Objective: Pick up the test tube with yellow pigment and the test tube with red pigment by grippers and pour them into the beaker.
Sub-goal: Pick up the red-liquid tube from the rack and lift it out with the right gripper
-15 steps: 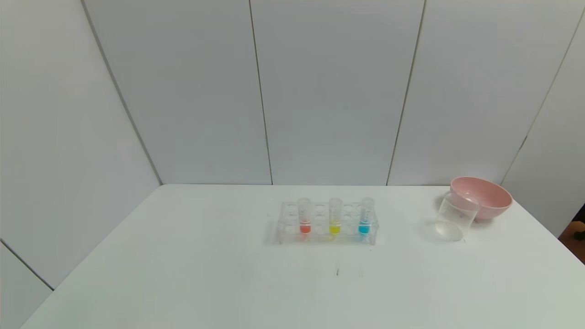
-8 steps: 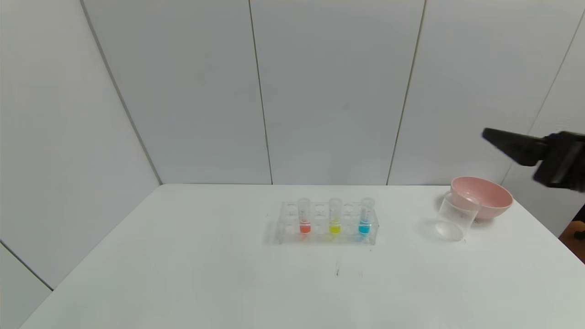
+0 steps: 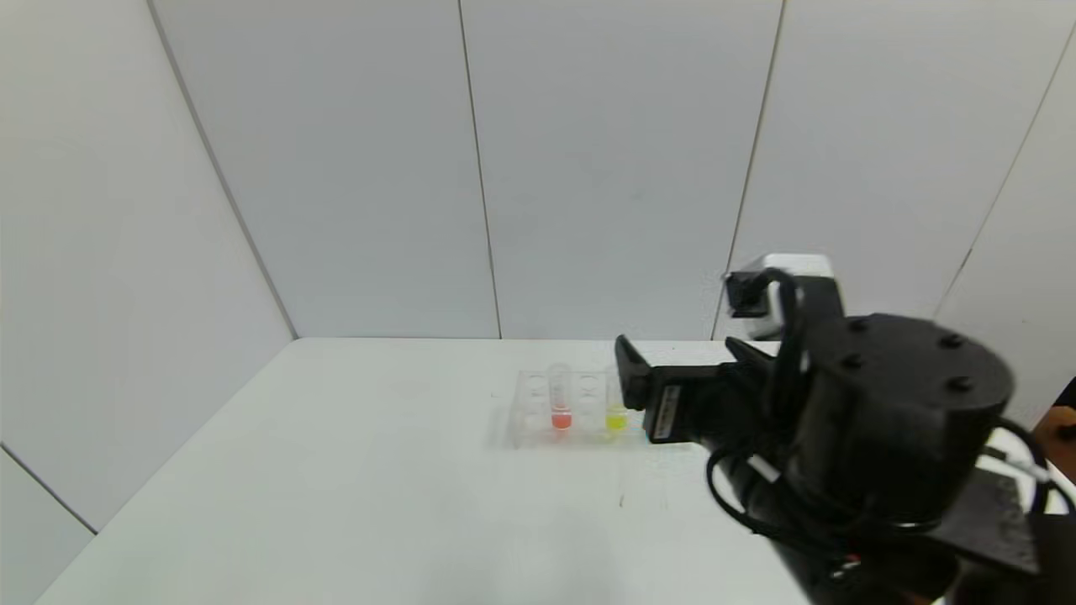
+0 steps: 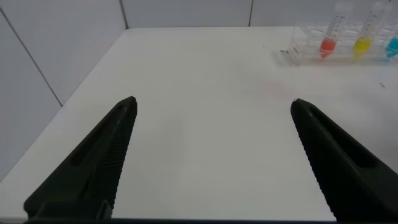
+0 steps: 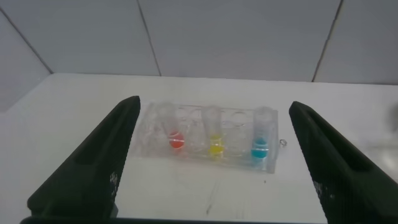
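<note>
The test tube with red pigment [image 3: 561, 402] and the test tube with yellow pigment [image 3: 615, 413] stand upright in a clear rack [image 3: 534, 416] at mid-table. In the right wrist view the red tube [image 5: 176, 134], the yellow tube [image 5: 214, 138] and a blue tube [image 5: 261, 142] show in the rack. My right gripper [image 5: 214, 104] is open and empty, hovering just short of the rack, centred on the yellow tube. My left gripper [image 4: 212, 101] is open and empty over bare table, far from the rack [image 4: 311, 50]. The beaker is hidden behind my right arm.
My right arm's bulky wrist [image 3: 874, 420] fills the right of the head view and hides the blue tube and the table's right side. The white table [image 3: 378, 470] is bounded by grey wall panels at the back and left.
My right arm has swung in from the right and down, now in front of the rack's right end. It now hides the blue tube, the beaker and the pink bowl.
</note>
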### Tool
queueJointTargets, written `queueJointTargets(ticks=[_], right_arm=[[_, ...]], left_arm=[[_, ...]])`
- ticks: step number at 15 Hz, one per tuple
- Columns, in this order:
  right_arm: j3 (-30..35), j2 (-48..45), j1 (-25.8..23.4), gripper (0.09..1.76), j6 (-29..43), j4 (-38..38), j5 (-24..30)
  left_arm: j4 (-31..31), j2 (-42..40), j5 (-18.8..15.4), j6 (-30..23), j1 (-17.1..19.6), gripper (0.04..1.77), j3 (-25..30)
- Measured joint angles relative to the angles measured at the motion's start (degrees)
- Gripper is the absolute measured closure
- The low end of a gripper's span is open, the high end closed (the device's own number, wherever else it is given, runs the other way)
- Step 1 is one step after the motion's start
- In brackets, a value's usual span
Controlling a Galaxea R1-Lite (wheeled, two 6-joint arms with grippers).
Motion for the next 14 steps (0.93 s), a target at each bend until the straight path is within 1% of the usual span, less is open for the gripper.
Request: queueJointTargets(ticks=[2,4,7,10,14], right_arm=[[-2.3,7.2,2.5,0.14,0.0,-6.9,-3.3],[-5.4,13.8,3.9,0.14,-0.1,-10.3,-4.9],[-10.3,20.9,4.1,0.14,-0.2,-11.1,-5.2],[-14.8,26.0,3.3,0.14,-0.1,-10.9,-4.9],[-20.7,32.1,1.4,0.14,0.0,-10.8,-1.6]], left_arm=[[0.0,0.0,0.0,0.0,0.0,0.05,0.0],[0.0,0.0,0.0,0.0,0.0,0.05,0.0],[0.0,0.0,0.0,0.0,0.0,0.05,0.0],[0.0,0.0,0.0,0.0,0.0,0.05,0.0],[0.0,0.0,0.0,0.0,0.0,0.05,0.0]])
